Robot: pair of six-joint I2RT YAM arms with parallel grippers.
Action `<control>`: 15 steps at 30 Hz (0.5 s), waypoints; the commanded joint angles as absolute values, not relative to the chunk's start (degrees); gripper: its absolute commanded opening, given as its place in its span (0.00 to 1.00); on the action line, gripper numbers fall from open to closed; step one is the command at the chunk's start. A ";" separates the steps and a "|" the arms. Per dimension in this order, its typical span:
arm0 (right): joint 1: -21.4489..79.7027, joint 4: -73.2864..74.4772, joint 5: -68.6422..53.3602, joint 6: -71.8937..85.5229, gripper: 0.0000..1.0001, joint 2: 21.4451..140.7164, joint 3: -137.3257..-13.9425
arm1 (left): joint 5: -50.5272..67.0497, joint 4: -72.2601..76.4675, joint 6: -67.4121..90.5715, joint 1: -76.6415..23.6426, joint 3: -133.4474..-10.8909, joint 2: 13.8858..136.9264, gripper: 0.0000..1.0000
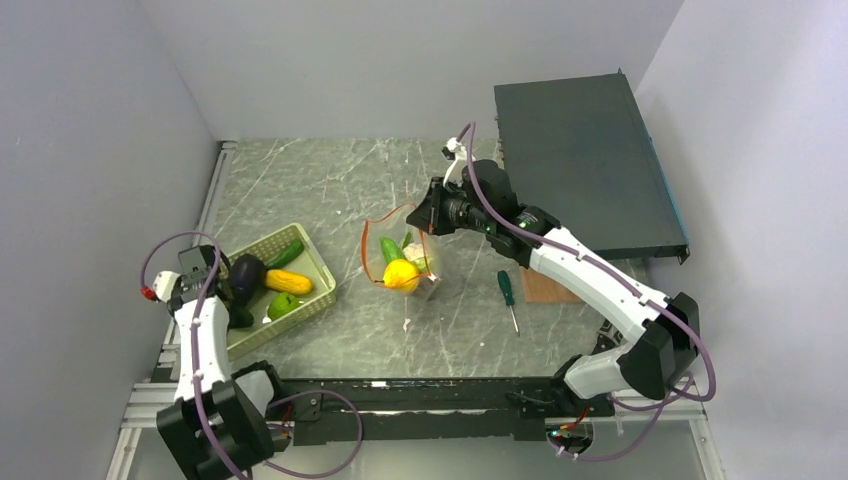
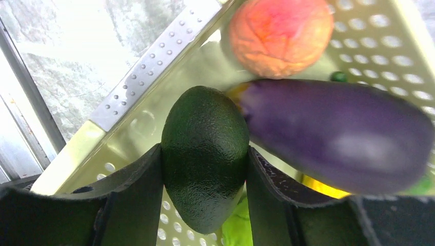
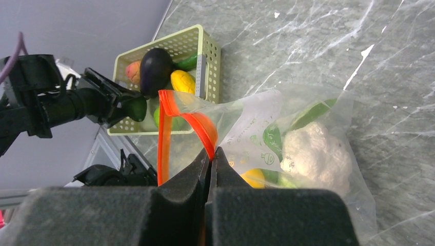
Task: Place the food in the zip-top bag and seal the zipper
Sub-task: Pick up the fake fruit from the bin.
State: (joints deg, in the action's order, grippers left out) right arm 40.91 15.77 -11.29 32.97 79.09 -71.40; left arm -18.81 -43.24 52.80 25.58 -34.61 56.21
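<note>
As the left claw [image 2: 205, 160] sits low in the basket [image 2: 154, 56], its two fingers press against either side of a dark green avocado [image 2: 204, 123]. They are closed in as far as the fruit allows, and it is gripped. Just beside the avocado lies the purple eggplant [image 2: 338, 133], with an orange-pink fruit [image 2: 279, 33] further in. A yellow-orange piece [image 1: 288, 282] and a light green one [image 1: 284, 305] lie in the basket too.

Over to the middle of the table [image 1: 330, 180]: the right claw [image 3: 212, 154] is pinched fully shut on the mouth of the clear bag [image 3: 246, 115]. The red-orange zipper strip [image 3: 169, 110] loops up out of the pinch and the mouth gapes. Inside the bag sit a white cauliflower [image 3: 315, 154], a yellow piece [image 1: 401, 274] and a green cucumber [image 1: 390, 248]. A green-handled screwdriver [image 1: 506, 288] lies on the table to the right of the bag.
</note>
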 commanded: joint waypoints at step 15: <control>41.02 12.31 -12.26 32.29 0.00 77.63 -73.31 | 21.93 -35.03 39.78 24.11 -43.49 43.17 0.03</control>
State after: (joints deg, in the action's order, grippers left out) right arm 40.93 15.79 -12.12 32.53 79.92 -72.25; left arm 2.44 -42.37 43.97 25.45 -41.63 44.27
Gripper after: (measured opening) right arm 0.007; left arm 0.555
